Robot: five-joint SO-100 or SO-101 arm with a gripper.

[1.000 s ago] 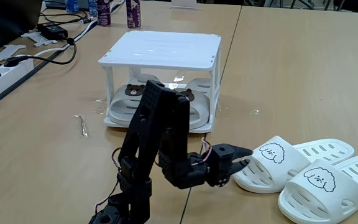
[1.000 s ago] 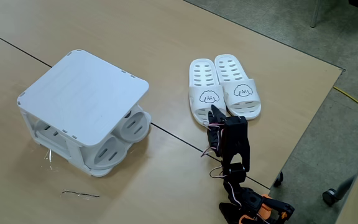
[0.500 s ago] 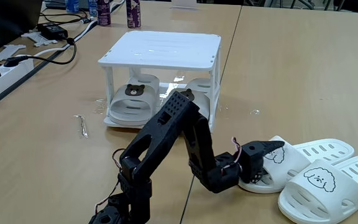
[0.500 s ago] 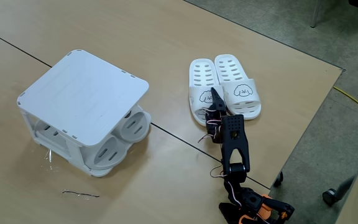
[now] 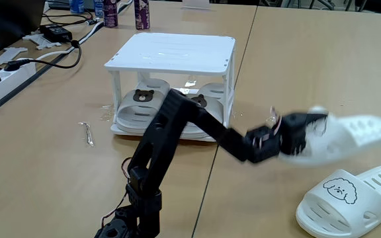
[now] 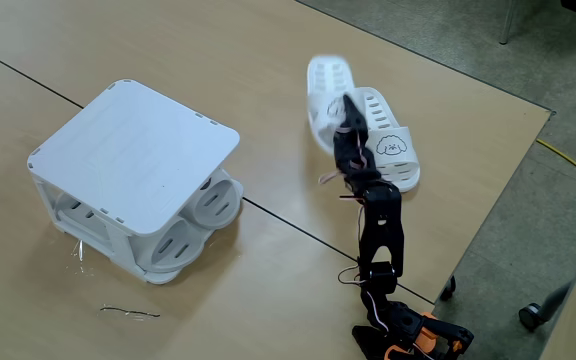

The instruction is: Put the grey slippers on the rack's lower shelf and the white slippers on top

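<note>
- Gripper (image 5: pixel 309 129) (image 6: pixel 341 108): clamped on one of the white slippers (image 5: pixel 349 135) (image 6: pixel 326 85), carried clear of the table (image 5: pixel 323 59). The fingertips are blurred, so the exact hold at the slipper's front end cannot be resolved.
- Held slipper: motion-blurred in both fixed views; its dog face cannot be read. The long axis runs away from the gripper, heel end farthest from the arm and tilted slightly upward.
- Second white slipper (image 5: pixel 352 198) (image 6: pixel 388 135): flat on the table just beside and below the gripper, dog face up. In a fixed view the arm crosses part of it; in the other its heel is cut off by the right frame edge.
- Rack (image 5: pixel 174 56) (image 6: pixel 133 150): well apart from the gripper, on the arm-base side of the reach. Bare tabletop lies between gripper and rack.
- Rack top: solid panel unoccupied.
- Grey slippers (image 5: pixel 141 109) (image 6: pixel 203 205): side by side on the lower shelf (image 5: pixel 127 129), toes toward the rack's open front. The arm link hides part of one in a fixed view; the top panel covers their rear portions in the other.
- Table edge: near the gripper on the side away from the rack, with floor beyond.
- Cables and a power strip (image 5: pixel 5 73): far beyond the rack from the gripper.
</note>
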